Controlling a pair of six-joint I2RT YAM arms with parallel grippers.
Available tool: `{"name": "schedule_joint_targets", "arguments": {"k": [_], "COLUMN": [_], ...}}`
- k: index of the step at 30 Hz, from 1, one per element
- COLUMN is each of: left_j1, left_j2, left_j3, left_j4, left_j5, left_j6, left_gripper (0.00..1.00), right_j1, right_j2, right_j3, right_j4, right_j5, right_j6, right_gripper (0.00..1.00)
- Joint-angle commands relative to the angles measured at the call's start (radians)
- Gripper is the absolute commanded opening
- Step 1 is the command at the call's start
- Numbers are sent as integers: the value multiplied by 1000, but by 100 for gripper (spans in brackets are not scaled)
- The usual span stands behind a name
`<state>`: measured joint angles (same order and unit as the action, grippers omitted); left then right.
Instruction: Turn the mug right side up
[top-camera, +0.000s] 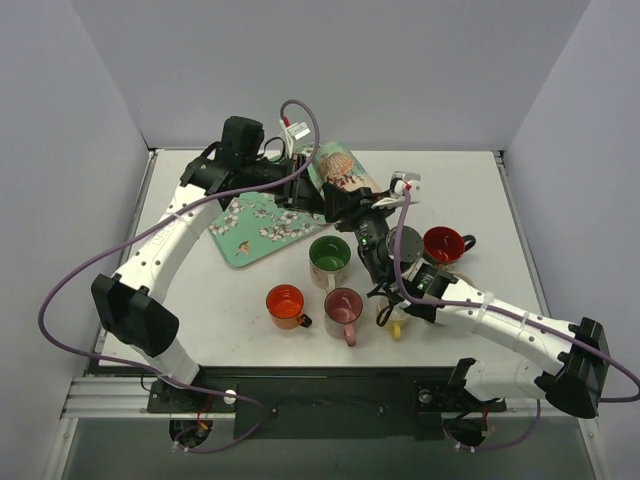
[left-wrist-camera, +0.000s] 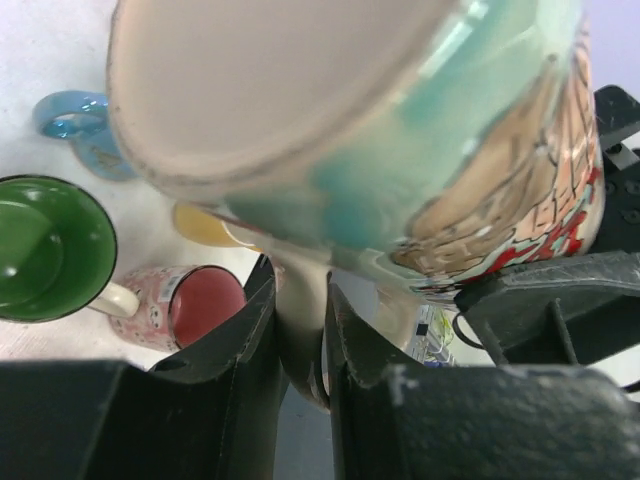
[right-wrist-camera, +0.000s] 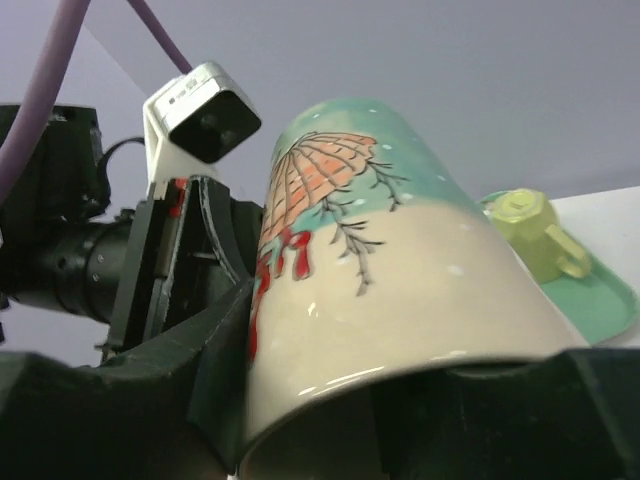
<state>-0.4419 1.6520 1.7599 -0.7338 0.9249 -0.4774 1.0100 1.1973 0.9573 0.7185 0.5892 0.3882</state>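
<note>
Currently: mug (top-camera: 338, 168) is off the bench (top-camera: 220, 322), in the air between my two end effectors, tilted well over. Left end effector (left-wrist-camera: 300, 290) is clamped on the mug's handle (left-wrist-camera: 300, 330), one finger on each side, with the mug's flat bottom just above those fingers. Right end effector (right-wrist-camera: 415, 340) straddles the mug's wall at the rim, its open mouth toward my right wrist; I cannot tell whether those fingers press on it. Below both end effectors, upright on the bench: green cup (top-camera: 329, 257), orange cup (top-camera: 285, 303), pink cup (top-camera: 343, 308). Red cup (top-camera: 443, 243) stands right of the right end effector. Flowered tray (top-camera: 250, 230) lies beneath the left end effector.
</note>
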Motion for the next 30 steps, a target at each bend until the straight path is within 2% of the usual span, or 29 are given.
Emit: {"name": "schedule_joint_targets", "arguments": {"k": [1, 4, 7, 9, 10, 11, 15, 19, 24, 26, 27, 30], "left_j1": [-38, -40, -35, -20, -15, -5, 2, 5, 5, 5, 3, 3], "left_j2": [-106, -112, -109, -98, -97, -95, -86, -57, -28, -29, -28, -20], "left_j3": [21, 10, 10, 19, 24, 24, 0, -5, -2, -11, -14, -19], "left_j4": [125, 128, 128, 94, 76, 65, 51, 54, 43, 51, 54, 62], "left_j5": [178, 178, 147, 92, 30, -9, -349, -458, -546, -555, -560, -557], "left_j6": [22, 25, 45, 87, 127, 149, 279, 344, 405, 425, 428, 445], "left_gripper": [0, 0, 0, 45, 77, 83, 85, 87, 89, 90, 90, 91], "right_j1": [-53, -76, -85, -96, -103, -109, -145, -198, -451, -585, -687, -864], "right_j2": [-1, 1, -5, -16, -18, -25, -47, -79, -65, -70, -73, -85], "right_j3": [60, 93, 162, 217, 237, 267, 323, 359, 434, 396, 377, 257], "right_j4": [105, 43, -100, -235, -329, -368, -576, -775, -1175, -1269, -1286, -1297], "right_j5": [-66, -116, -150, -146, -141, -138, -89, -19, 60, 51, 26, -52], "right_j6": [27, 35, 2, -34, -60, -74, -140, -225, -224, -180, -145, -89], "right_gripper": [34, 0, 0, 0, 0, 0, 0, 0, 0, 0, 0, 0]}}
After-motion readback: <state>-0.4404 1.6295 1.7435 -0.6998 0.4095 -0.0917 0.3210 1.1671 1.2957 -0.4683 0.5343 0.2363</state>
